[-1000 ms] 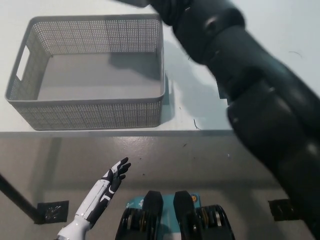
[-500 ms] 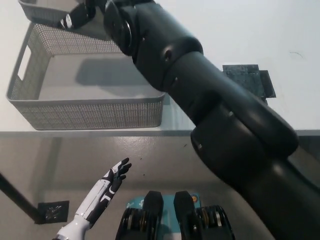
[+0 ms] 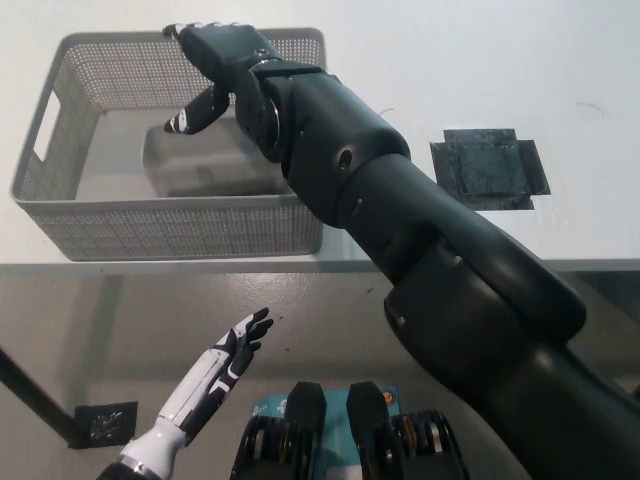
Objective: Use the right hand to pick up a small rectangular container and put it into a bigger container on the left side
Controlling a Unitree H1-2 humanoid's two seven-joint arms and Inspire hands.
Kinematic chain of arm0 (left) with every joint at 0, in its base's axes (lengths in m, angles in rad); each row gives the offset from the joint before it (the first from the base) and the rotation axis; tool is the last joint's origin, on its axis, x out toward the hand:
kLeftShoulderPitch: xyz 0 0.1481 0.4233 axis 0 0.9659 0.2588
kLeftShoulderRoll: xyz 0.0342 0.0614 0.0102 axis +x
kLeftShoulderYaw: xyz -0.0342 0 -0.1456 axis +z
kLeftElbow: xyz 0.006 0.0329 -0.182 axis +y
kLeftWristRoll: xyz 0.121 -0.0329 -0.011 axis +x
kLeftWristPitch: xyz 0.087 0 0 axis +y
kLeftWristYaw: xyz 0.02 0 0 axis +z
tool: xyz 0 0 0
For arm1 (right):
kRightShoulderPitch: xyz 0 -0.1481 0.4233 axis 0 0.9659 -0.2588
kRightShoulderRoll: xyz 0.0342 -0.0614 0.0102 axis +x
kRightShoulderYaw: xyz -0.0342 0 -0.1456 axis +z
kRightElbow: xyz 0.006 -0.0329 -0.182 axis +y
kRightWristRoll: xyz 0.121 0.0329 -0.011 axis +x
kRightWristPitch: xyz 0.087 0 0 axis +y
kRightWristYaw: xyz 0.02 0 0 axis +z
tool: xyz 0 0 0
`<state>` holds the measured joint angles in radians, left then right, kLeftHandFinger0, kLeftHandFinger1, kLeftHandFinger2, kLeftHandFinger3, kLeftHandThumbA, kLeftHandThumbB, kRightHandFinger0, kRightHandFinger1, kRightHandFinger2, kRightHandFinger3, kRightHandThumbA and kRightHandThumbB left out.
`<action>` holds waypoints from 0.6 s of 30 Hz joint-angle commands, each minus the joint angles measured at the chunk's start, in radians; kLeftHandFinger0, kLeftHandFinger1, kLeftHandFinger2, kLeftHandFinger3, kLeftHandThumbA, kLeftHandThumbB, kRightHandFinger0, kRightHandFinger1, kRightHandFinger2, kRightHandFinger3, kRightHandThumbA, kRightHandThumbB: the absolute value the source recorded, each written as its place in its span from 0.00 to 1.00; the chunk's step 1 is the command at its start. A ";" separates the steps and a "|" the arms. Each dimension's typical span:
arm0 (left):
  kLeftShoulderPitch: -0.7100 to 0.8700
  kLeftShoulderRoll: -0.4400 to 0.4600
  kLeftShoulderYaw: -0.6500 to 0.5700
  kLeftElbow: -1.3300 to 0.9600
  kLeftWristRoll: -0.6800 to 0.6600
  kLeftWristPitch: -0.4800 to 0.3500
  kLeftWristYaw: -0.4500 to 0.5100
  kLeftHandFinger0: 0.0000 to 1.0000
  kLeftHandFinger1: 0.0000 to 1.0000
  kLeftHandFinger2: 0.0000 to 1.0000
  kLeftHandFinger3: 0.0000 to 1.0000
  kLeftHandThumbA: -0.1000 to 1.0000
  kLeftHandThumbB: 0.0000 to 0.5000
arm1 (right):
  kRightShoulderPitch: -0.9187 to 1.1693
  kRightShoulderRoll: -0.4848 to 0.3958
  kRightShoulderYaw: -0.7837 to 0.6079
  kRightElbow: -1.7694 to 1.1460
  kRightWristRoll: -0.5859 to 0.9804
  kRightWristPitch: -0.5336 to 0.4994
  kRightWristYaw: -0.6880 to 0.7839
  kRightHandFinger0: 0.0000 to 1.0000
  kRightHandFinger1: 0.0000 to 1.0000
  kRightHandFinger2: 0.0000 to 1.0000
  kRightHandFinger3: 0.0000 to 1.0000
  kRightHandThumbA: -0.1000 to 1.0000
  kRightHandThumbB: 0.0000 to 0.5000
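- On the left of the white table (image 3: 470,60) stands the big grey mesh basket (image 3: 60,215), a handle slot cut in its left wall.
- Below the table edge, the white left hand (image 3: 228,362) hangs idle with its fingers spread, holding nothing.
- Inside the basket the small grey rectangular container (image 3: 185,168) lies on the floor, towards the right.
- The black right hand (image 3: 215,70) hovers just above it, fingers apart, gripping nothing.
- Further right, a dark square patch (image 3: 488,168) lies flat on the table, well apart from the basket.
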<state>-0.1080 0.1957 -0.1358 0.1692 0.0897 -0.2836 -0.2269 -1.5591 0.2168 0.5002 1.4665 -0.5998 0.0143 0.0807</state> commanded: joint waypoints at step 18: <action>-0.028 0.022 -0.005 -0.018 0.004 -0.012 -0.012 1.00 1.00 1.00 1.00 1.00 0.57 | -0.192 -0.244 -0.174 -0.096 0.161 -0.182 -0.045 1.00 1.00 1.00 1.00 1.00 0.92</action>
<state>-0.1159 0.2027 -0.1455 0.1690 0.0964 -0.2826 -0.2344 -1.6248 0.0919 0.4178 1.4368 -0.5543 -0.0430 0.1028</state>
